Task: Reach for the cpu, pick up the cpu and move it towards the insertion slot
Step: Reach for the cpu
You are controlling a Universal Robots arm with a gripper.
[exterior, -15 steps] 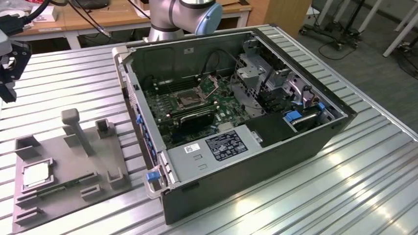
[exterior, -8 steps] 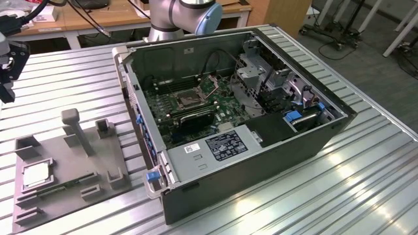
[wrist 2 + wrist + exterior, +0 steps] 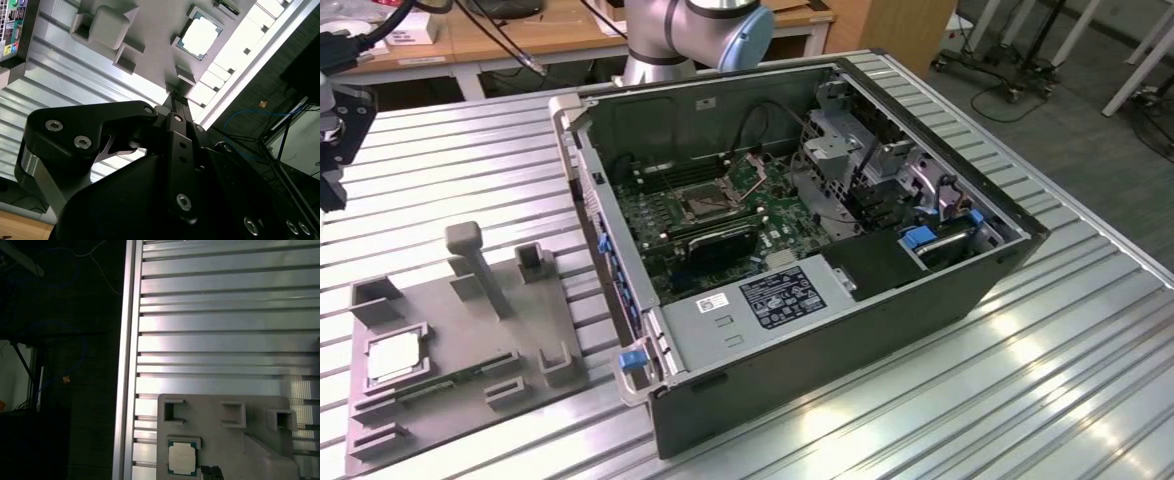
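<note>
The cpu [image 3: 394, 356] is a small pale square chip lying flat in a recess of the grey tray [image 3: 520, 310], at the exterior view's lower left. It appears in both wrist views, in the first [image 3: 181, 459] and in the second [image 3: 200, 35]. My gripper [image 3: 332, 185] hangs above the slatted table at the exterior view's far left edge, well behind the tray and apart from the cpu. Its black body fills the foreground of the second wrist view, with its tip [image 3: 177, 97] short of the tray. The insertion slot [image 3: 702, 205] sits on the green board inside the open computer case.
The open computer case [image 3: 854, 300] stands in the middle of the slatted aluminium table [image 3: 1067, 370]. Upright posts [image 3: 470, 262] rise from the tray, and a green memory stick [image 3: 454, 378] lies beside the cpu. The table's edge [image 3: 129, 365] runs close to the tray. The arm's base [image 3: 680, 35] is behind the case.
</note>
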